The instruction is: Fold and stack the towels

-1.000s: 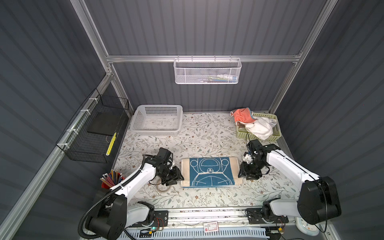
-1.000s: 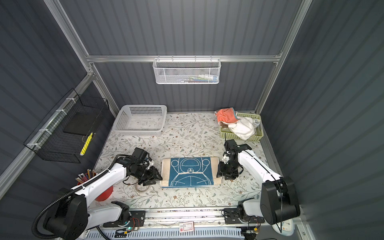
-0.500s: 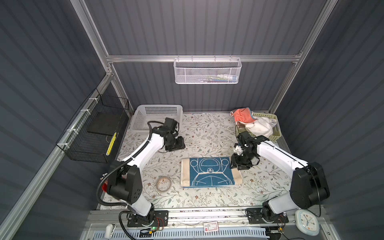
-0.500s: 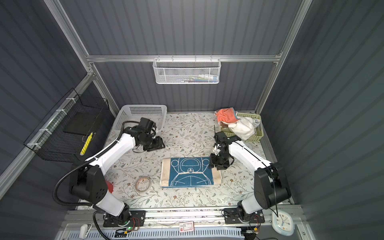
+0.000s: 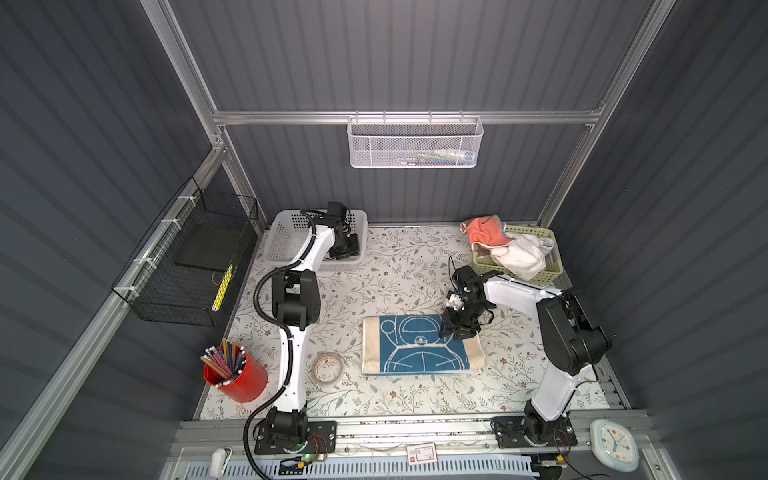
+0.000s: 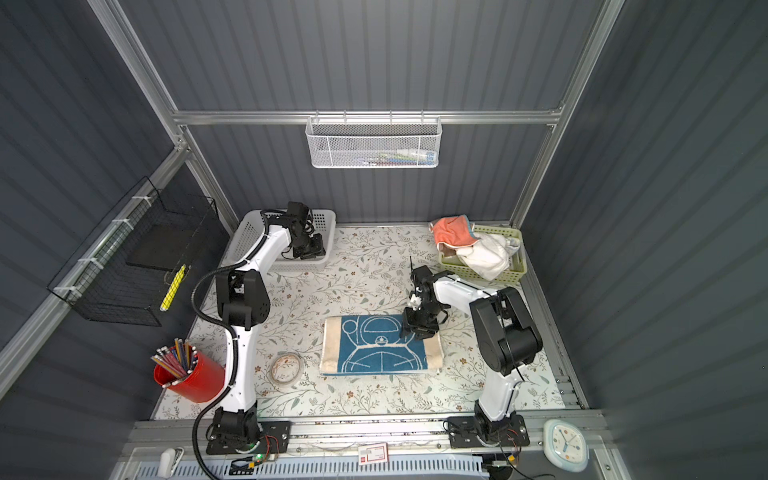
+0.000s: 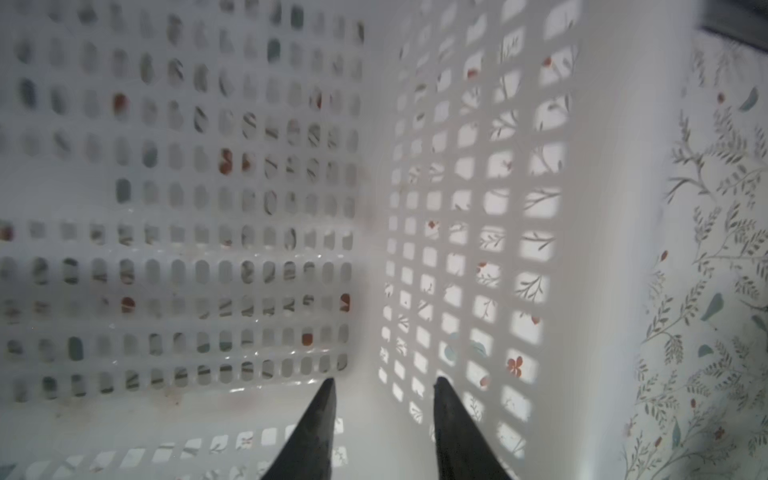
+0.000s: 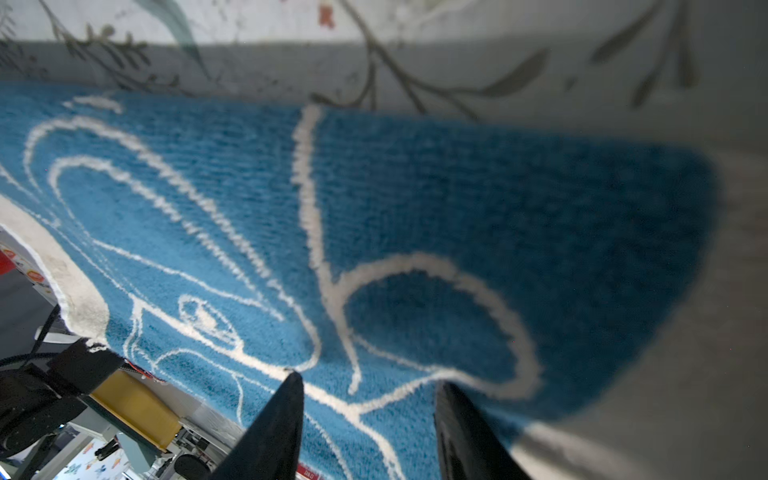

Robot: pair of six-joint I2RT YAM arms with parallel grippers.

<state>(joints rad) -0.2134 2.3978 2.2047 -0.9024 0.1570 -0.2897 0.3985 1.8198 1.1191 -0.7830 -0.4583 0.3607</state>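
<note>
The folded blue towel lies lower centre, long axis left-right, its upper right corner under the right end effector, which is part-open and empty; the left end effector, likewise part-open and empty, is inside the white basket at upper left.

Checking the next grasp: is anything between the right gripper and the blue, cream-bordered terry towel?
Nothing visible does. The right gripper hangs open over the far right corner of the blue, cream-bordered terry towel; the right wrist view shows only towel pile beyond its fingertips.
</note>
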